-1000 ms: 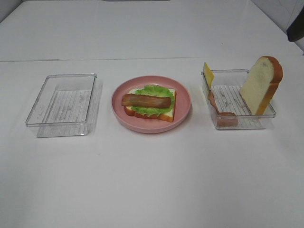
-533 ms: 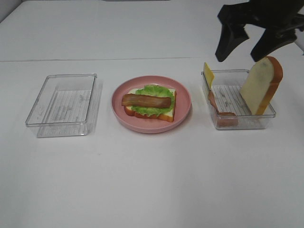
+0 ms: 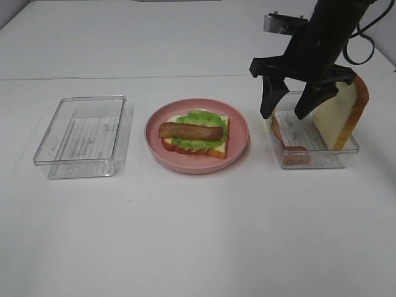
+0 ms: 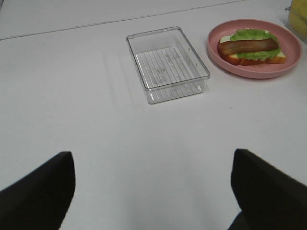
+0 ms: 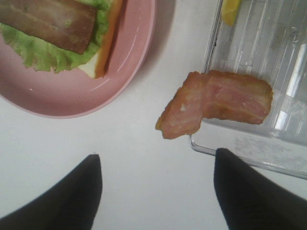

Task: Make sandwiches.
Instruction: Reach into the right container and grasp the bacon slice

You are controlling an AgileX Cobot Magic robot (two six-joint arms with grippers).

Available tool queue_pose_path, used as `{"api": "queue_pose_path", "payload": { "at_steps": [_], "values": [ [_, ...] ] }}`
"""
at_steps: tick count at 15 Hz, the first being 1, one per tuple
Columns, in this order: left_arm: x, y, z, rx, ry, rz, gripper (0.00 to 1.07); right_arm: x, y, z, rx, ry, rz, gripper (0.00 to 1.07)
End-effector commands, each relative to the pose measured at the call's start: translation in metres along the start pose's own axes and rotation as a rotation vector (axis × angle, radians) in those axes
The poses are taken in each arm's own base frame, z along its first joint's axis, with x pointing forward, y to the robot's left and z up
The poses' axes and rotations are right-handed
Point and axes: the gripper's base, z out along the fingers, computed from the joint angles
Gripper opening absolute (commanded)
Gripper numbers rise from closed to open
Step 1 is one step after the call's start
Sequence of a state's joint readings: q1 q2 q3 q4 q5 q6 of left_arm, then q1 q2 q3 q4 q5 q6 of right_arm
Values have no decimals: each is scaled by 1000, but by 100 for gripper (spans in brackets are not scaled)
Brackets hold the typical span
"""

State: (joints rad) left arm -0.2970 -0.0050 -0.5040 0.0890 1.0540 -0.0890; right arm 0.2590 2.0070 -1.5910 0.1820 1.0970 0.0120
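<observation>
right wrist: right gripper (image 5: 156, 158) wide open, empty; bacon strip (image 5: 216, 103) just ahead of it, draped over tray rim (image 5: 249, 159). risk: catching rim too, dragging tray, or bacon slipping onto desk (image 5: 153, 201).

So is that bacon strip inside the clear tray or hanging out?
Partly out: the bacon strip lies in the clear tray with one end sticking out past its rim.

No words, brands or numbers can be read; faint marks in the clear tray (image 4: 165, 72) are too blurred.
</observation>
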Motion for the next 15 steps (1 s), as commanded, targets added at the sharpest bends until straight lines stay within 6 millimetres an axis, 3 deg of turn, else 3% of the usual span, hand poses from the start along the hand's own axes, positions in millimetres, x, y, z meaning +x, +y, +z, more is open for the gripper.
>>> {"api": "queue_pose_path", "payload": {
  "at_steps": [1,6,10,15],
  "values": [
    [2,1,-2,-3,-26,-4,84,-6,-2,15,3,-5,7,63],
    [2,1,-2,-3,-26,-4,84,-11,-6,37,17,-6,9,58],
    [2,1,-2,-3,-26,-4,84,-12,-9,40,46,-13,-10,50],
    [2,1,-2,-3,-26,-4,84,-11,-9,41,40,1,-11,49]
  ]
}}
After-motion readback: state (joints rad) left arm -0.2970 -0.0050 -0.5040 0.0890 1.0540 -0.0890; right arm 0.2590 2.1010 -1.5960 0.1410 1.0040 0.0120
